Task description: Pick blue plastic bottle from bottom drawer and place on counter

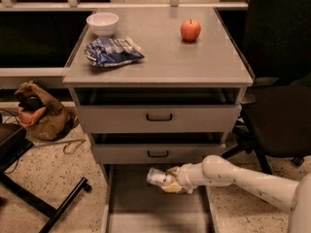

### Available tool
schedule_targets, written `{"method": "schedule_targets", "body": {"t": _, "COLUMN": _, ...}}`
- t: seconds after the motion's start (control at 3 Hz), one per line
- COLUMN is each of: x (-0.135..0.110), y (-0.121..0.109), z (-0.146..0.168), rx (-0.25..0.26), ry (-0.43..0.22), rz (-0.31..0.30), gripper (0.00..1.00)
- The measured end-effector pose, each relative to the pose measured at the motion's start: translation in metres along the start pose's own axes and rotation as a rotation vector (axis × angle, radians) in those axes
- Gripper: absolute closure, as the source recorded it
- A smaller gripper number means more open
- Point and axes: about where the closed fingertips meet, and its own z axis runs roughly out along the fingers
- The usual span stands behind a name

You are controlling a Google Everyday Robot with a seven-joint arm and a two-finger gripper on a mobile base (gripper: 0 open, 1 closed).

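The blue plastic bottle (158, 177) lies sideways in my gripper (167, 180), broad end pointing left. The gripper is shut on it and holds it above the floor of the open bottom drawer (133, 203), just under the front of the middle drawer. My white arm (243, 178) reaches in from the lower right. The counter (194, 57) is the light grey cabinet top above.
On the counter stand a white bowl (102, 23), a crinkled blue-and-white snack bag (112, 51) and a red apple (190, 30). The two upper drawers (158, 117) are slightly open. A brown bag (36, 113) lies left; a black chair (279, 115) stands right.
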Motion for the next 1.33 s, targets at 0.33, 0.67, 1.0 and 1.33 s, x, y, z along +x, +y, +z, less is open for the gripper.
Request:
{"method": "schedule_targets", "body": {"t": 0.33, "x": -0.051, "y": -0.001, "z": -0.037, "rx": 0.002, "ry": 0.075, "rz": -0.062, "gripper": 1.00}}
{"method": "schedule_targets", "body": {"t": 0.67, "x": -0.108, "y": -0.011, "z": -0.067, "rx": 0.028, "ry": 0.137, "rz": -0.125, "gripper": 1.00}}
{"method": "schedule_targets", "body": {"t": 1.0, "x": -0.163, "y": -0.021, "z": -0.094, "rx": 0.085, "ry": 0.155, "rz": -0.197, "gripper": 1.00}}
{"method": "schedule_targets", "body": {"t": 1.33, "x": -0.163, "y": -0.020, "z": -0.094, "rx": 0.085, "ry": 0.155, "rz": -0.197, "gripper": 1.00}}
